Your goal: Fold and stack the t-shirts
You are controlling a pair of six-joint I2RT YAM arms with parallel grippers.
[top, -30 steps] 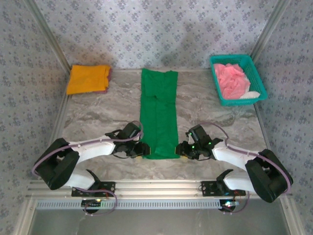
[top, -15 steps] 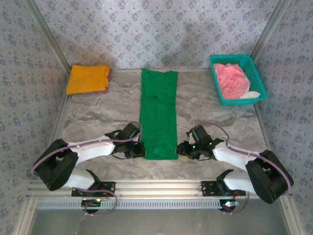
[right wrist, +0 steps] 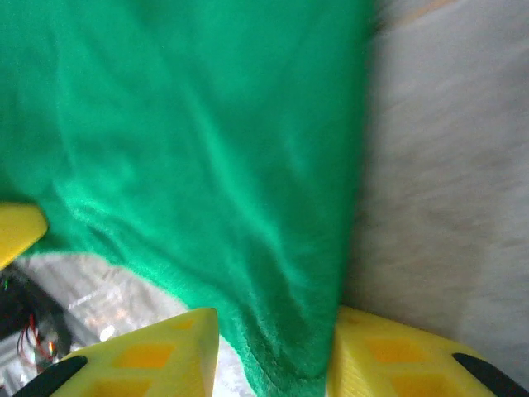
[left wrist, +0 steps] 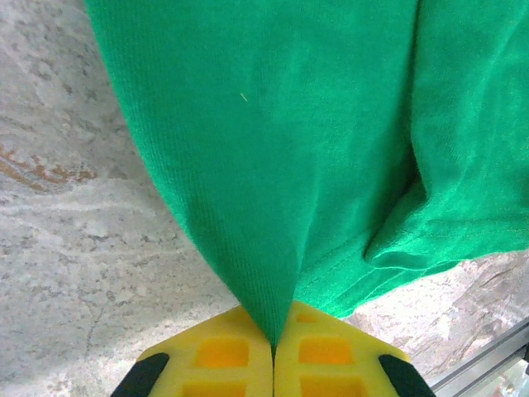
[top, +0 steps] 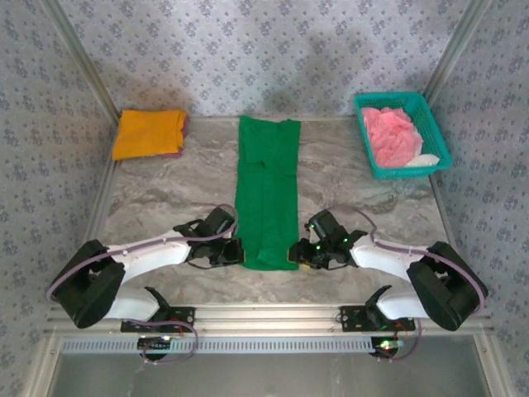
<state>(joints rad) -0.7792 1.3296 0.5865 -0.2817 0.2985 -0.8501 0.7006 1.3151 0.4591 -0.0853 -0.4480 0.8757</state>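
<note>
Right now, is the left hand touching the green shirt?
Touching. In the left wrist view, the left hand is shut on a pinch of the green shirt, cloth running straight into the seam between its yellow fingers.

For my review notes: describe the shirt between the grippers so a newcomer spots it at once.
On the marble table, look down the centre from back to front. The green t-shirt lies there, its near corner pinched by the left gripper. Unlike the folded orange t-shirt at back left and the pink t-shirt in the teal basket, it is a long narrow band.
</note>
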